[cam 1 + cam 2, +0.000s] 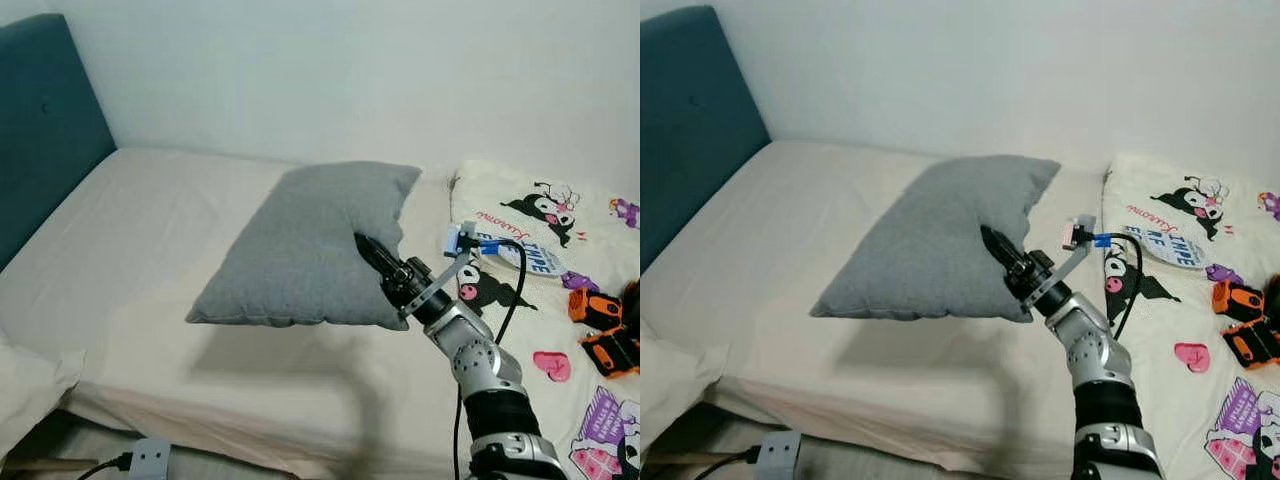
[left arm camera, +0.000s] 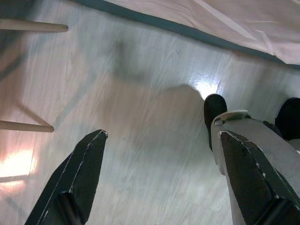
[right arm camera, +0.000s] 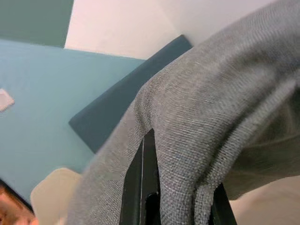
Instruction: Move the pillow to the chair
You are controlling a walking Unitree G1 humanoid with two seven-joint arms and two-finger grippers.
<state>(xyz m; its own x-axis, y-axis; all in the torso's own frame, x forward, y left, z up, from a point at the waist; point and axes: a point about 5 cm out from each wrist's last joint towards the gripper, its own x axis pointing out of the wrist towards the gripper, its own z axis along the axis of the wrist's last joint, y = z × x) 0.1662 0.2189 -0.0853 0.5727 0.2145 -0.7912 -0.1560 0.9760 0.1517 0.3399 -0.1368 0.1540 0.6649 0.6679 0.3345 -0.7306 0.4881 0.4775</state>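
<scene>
A bed (image 1: 150,300) with a pale sheet stood against a white wall, its teal headboard (image 1: 45,120) at nine o'clock and a cartoon-print blanket (image 1: 540,300) at three o'clock. The grey pillow (image 1: 310,245) hung lifted off the mattress, casting a shadow on the sheet below, tilted with its far corner higher. The right gripper (image 1: 368,252) was clenched on the pillow's edge at about four o'clock of the cushion, cloth bunched between its fingers (image 3: 143,187) in the wrist view. The left gripper (image 2: 159,178) hung over the floor (image 2: 140,93) with its fingers spread, holding nothing. Only part of the chair was visible. The carry would seem to call for a steady pinch, since only one edge was held and the weight drooped away from it. Turning slowly and keeping the pillow high above the orange toys (image 1: 605,330) would likely avoid a snag.
</scene>
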